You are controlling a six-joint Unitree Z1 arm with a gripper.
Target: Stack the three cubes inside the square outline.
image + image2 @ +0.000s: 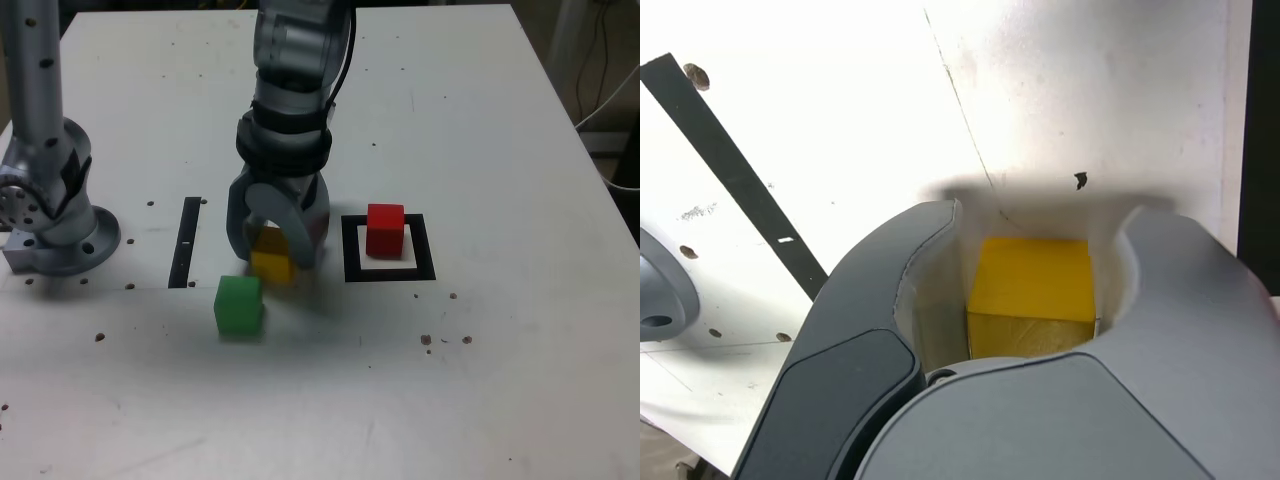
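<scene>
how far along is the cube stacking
Just started, it seems. The red cube already sits inside the square outline. The yellow cube is between the fingers of the pincer; whether it is gripped is unclear. The green cube is left, outside the outline. Nothing is stacked.

A white tabletop (pixel 520 330), scuffed and dotted with dark spots, fills most of the exterior view under uneven light, brighter toward the lower left; beyond its right edge, a pale cable (pixel 609 100) crosses a dark background.
</scene>
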